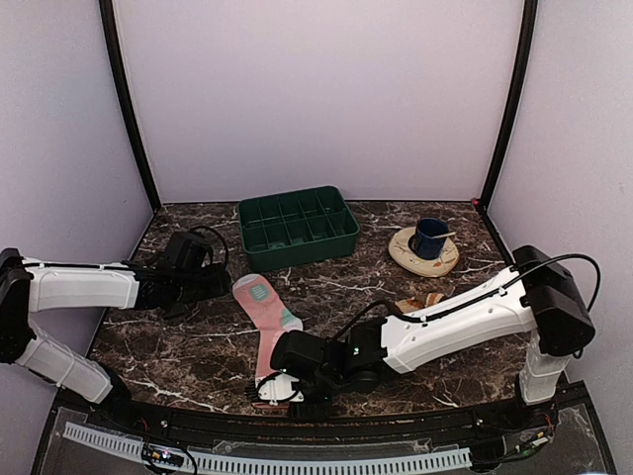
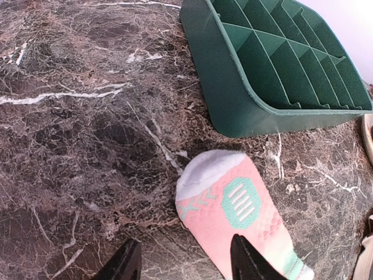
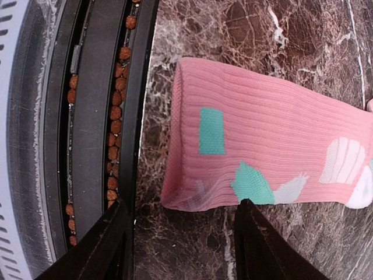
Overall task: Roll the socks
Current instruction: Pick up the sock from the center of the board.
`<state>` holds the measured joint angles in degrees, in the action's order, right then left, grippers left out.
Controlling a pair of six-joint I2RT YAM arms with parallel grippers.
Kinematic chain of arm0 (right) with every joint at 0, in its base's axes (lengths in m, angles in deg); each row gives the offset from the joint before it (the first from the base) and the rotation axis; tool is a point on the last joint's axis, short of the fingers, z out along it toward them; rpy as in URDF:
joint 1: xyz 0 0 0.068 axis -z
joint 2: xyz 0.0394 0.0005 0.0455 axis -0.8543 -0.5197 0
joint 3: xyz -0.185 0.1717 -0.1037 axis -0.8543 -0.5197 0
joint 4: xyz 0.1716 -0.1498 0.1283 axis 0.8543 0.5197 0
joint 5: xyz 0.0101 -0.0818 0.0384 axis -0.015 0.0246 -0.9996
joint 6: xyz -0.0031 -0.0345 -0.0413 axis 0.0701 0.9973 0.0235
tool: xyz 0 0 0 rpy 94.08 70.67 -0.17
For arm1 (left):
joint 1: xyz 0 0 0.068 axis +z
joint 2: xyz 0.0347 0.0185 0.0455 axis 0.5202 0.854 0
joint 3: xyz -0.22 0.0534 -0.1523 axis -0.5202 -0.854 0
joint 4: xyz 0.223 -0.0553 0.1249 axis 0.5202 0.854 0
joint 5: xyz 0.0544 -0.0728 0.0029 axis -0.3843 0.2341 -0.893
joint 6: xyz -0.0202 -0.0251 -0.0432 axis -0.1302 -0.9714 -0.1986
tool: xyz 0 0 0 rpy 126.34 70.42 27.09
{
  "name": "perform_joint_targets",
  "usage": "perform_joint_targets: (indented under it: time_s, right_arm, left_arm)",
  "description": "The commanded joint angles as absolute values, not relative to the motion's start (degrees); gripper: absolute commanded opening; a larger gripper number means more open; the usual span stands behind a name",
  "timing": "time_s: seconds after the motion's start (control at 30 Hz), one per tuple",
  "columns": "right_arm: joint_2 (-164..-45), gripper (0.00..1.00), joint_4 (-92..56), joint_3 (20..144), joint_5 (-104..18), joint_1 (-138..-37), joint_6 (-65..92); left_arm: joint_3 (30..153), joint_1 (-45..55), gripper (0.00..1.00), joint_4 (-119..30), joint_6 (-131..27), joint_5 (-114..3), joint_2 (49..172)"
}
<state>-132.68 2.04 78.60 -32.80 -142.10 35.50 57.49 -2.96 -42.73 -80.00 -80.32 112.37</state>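
Note:
The pink sock [image 1: 265,322] with teal and white patches lies flat on the marble, toe at the far end and cuff towards the near edge. My left gripper [image 1: 220,285] is open just left of the toe. In the left wrist view the white toe of the sock [image 2: 233,204] lies ahead of the open gripper [image 2: 186,265], with the right finger [image 2: 247,259] over the pink fabric. My right gripper [image 1: 280,388] is open at the cuff. In the right wrist view the cuff of the sock [image 3: 250,146] lies just beyond the open gripper [image 3: 183,245]. The tan sock [image 1: 420,301] shows partly behind my right arm.
A green divided tray [image 1: 297,228] stands at the back centre and also shows in the left wrist view [image 2: 245,111]. A beige plate [image 1: 406,255] with a dark blue cup [image 1: 429,237] is at the back right. The table's black front rail [image 3: 93,116] runs right beside the cuff.

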Motion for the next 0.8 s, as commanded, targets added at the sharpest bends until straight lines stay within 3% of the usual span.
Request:
perform_joint_targets:
  time_s: [0.0, 0.77]
  right_arm:
    - [-132.75, 0.55, -0.45, 76.88, -29.08, -142.95, 38.98]
    - [-135.54, 0.48, -5.66, 75.34, -26.87, -143.48, 46.02]
  left_arm:
    - [56.56, -3.20, 0.55, -42.28, -80.35, -80.68, 110.54]
    - [57.09, -3.20, 0.55, -43.18, -80.26, -80.68, 112.11]
